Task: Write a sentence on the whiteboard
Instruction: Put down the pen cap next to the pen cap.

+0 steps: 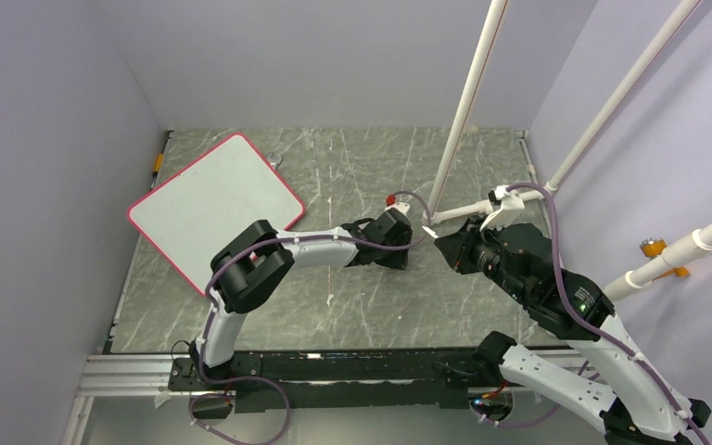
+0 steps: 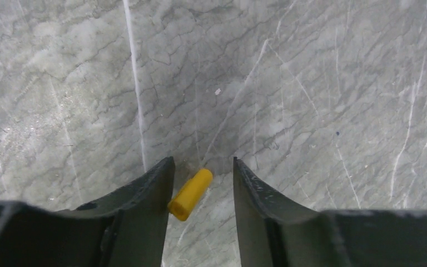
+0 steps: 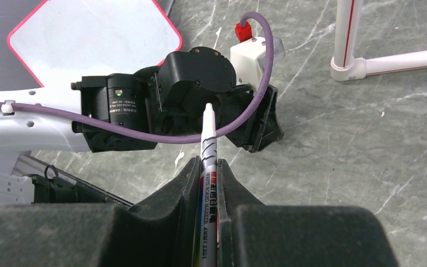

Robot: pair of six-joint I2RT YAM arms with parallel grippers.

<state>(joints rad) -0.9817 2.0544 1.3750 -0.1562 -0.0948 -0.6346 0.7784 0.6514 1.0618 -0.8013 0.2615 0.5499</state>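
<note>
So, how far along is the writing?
Done: the cap is off, lying on the table inside the open left gripper. In hand: the right gripper grips the bare marker. Left: the whiteboard looks blank, so the whole sentence.

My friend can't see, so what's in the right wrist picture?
The right gripper is shut on a whiteboard marker, its uncapped tip pointing at the left arm's black wrist. Behind, the red-framed whiteboard lies blank on the marble table.
</note>
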